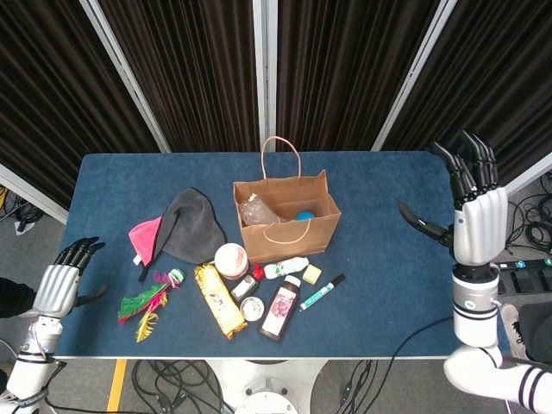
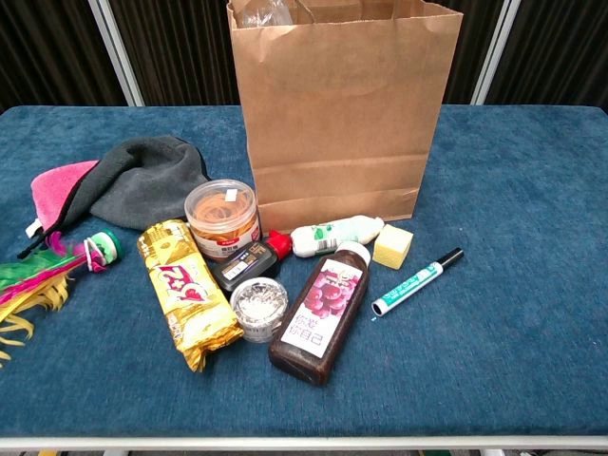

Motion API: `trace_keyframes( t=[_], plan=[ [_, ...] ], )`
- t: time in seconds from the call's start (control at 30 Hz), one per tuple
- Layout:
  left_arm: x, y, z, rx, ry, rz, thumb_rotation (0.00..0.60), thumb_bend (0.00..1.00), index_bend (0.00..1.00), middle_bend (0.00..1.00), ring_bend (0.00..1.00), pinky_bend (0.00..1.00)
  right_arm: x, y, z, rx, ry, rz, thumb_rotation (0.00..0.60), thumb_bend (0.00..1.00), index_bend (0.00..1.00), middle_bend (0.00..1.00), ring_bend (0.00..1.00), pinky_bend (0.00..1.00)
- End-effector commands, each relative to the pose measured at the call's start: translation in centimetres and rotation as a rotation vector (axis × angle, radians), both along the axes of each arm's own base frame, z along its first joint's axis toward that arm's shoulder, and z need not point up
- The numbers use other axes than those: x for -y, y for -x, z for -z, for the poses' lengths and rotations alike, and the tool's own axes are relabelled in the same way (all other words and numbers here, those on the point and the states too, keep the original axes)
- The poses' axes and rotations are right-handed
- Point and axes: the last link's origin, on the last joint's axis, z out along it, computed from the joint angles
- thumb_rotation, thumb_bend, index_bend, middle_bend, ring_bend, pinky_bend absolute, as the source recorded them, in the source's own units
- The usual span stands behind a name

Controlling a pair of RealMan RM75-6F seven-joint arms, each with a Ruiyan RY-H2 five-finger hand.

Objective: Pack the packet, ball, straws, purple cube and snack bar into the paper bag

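Observation:
The brown paper bag (image 1: 285, 226) (image 2: 342, 114) stands open at the table's middle. Looking down into it, I see a clear plastic packet (image 1: 257, 210) and a blue ball (image 1: 304, 216); no purple cube shows. The yellow snack bar (image 1: 218, 299) (image 2: 187, 292) lies on the cloth in front of the bag, to its left. My right hand (image 1: 473, 207) is raised over the table's right edge, fingers spread and empty, well away from the bag. Over the left edge, my left hand (image 1: 59, 285) hangs low, holding nothing. Neither hand shows in the chest view.
In front of the bag lie a rubber-band jar (image 2: 222, 213), a dark juice bottle (image 2: 318, 312), a small tin (image 2: 258, 303), a white bottle (image 2: 332, 234), a yellow cube (image 2: 392, 245) and a marker (image 2: 416, 281). A grey-and-pink cloth (image 2: 57, 190) and feather toy (image 2: 43, 275) sit left.

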Motion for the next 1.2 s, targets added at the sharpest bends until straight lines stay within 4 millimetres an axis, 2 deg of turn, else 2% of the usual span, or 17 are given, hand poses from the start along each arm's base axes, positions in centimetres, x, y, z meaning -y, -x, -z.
trace_keyframes(
  t=[0.03,0.1,0.17,0.27,0.4,0.5,0.67,0.77,1.07,1.2],
  plan=[
    [0.0,-0.4,0.1,0.007,0.02,0.018,0.6,0.26,0.24,0.23,0.15,0.21,-2.2,5.3,0.2,-0.186,-0.053,0.266,0.6,0.0,0.21,0.27,0.08,0.11],
    [0.1,-0.7,0.0,0.01,0.029,0.03,0.6,0.26,0.25,0.23,0.15,0.21,-3.3,7.3,0.7,-0.248,-0.116,0.426,0.6,0.0,0.23,0.27,0.08,0.11],
    [0.2,-1.0,-0.2,0.002,0.046,0.039,0.6,0.26,0.26,0.23,0.15,0.21,-4.3,8.0,1.0,-0.263,-0.199,0.54,0.6,0.0,0.23,0.25,0.08,0.11],
    [0.6,-1.5,-0.3,-0.025,0.1,0.065,0.6,0.26,0.26,0.23,0.15,0.21,-5.7,6.9,0.7,-0.242,-0.321,0.603,0.6,0.01,0.23,0.24,0.07,0.11],
    [1.6,-2.6,-0.5,-0.075,0.173,0.116,0.6,0.26,0.26,0.23,0.15,0.22,-6.8,5.0,-0.5,-0.312,-0.294,0.585,0.6,0.05,0.23,0.25,0.07,0.11],
    [2.5,-3.6,-0.2,-0.095,0.242,0.151,0.6,0.26,0.26,0.23,0.15,0.22,-7.4,4.2,-0.5,-0.307,-0.298,0.562,0.6,0.05,0.23,0.25,0.07,0.11],
    [3.3,-5.7,0.8,-0.147,0.367,0.259,0.6,0.26,0.26,0.24,0.15,0.24,-7.1,4.9,0.0,-0.294,-0.339,0.586,0.6,0.06,0.23,0.25,0.07,0.11],
    [2.9,-7.0,1.5,-0.209,0.413,0.363,0.6,0.26,0.26,0.24,0.15,0.24,-6.6,5.4,0.3,-0.278,-0.353,0.606,0.6,0.06,0.23,0.25,0.07,0.11],
    [-1.1,-10.4,2.9,-0.33,0.493,0.606,0.6,0.26,0.26,0.24,0.15,0.25,-6.0,6.6,-0.1,-0.27,-0.308,0.647,0.6,0.06,0.23,0.25,0.07,0.11],
    [-1.5,-11.5,3.7,-0.383,0.568,0.707,0.6,0.27,0.26,0.24,0.15,0.25,-5.8,7.1,-0.4,-0.251,-0.3,0.662,0.6,0.06,0.23,0.25,0.07,0.11]
  ],
)
